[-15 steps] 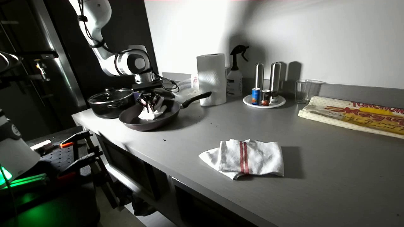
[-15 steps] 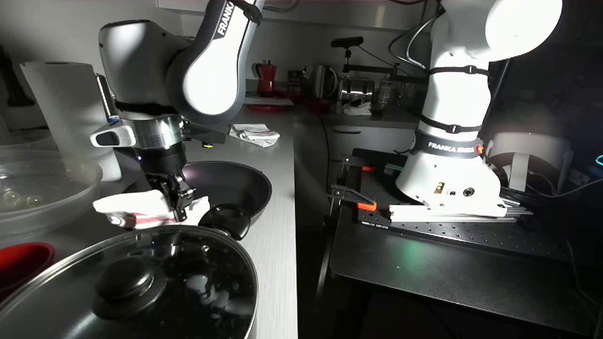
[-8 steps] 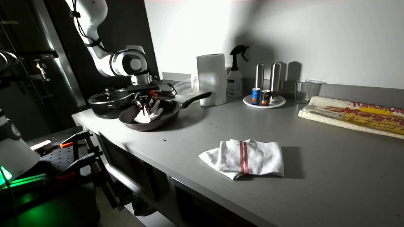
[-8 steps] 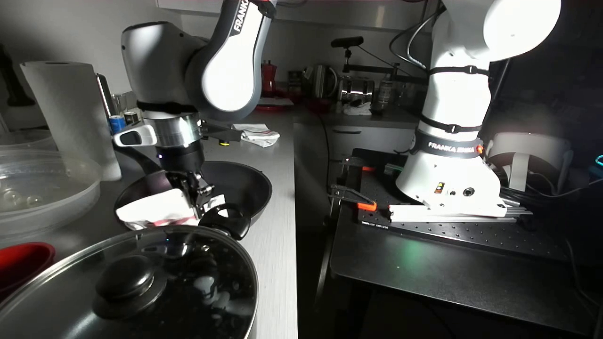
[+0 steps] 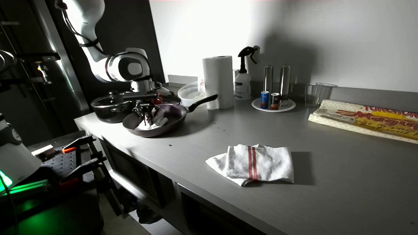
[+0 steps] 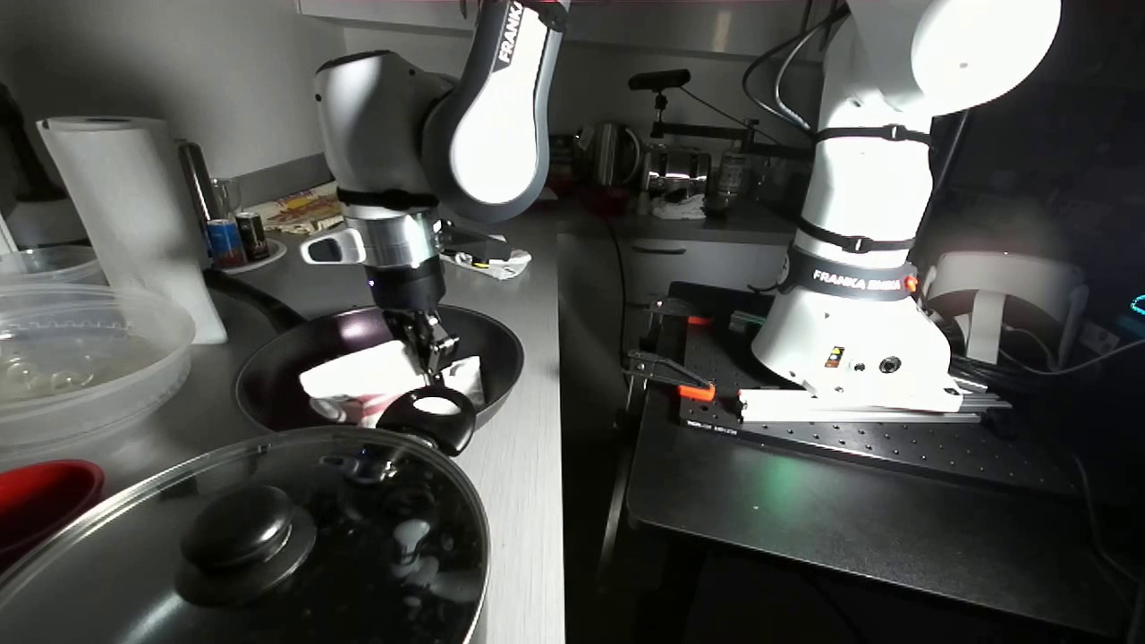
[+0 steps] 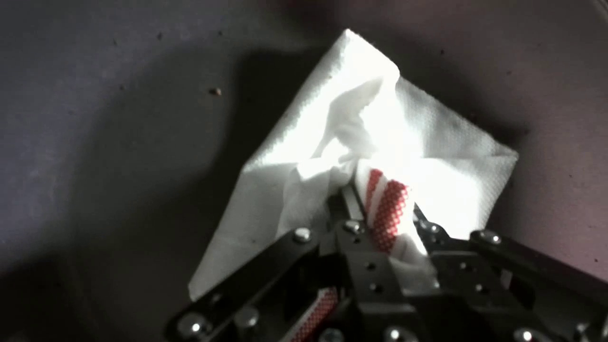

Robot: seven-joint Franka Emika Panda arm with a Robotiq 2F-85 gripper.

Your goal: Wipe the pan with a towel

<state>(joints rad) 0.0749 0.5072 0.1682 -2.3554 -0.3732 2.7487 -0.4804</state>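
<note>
A dark frying pan with a black handle sits on the counter; it shows in an exterior view and fills the wrist view. My gripper is down inside the pan, also in an exterior view. In the wrist view, its fingers are shut on a white towel with red stripes. The bunched towel spreads out on the pan floor below the fingers. Small crumbs lie in the pan beside it. The pan floor under the towel is hidden.
A lidded black pot stands close beside the pan. A plastic bowl and paper towel roll stand behind it. A second folded towel lies on the counter. A plate holds cans and mills. The counter's front edge is close.
My gripper and the held towel have moved across the pan toward the counter's front edge and slightly down. The pan has shifted slightly the same way. The towel has stayed in the fingers.
</note>
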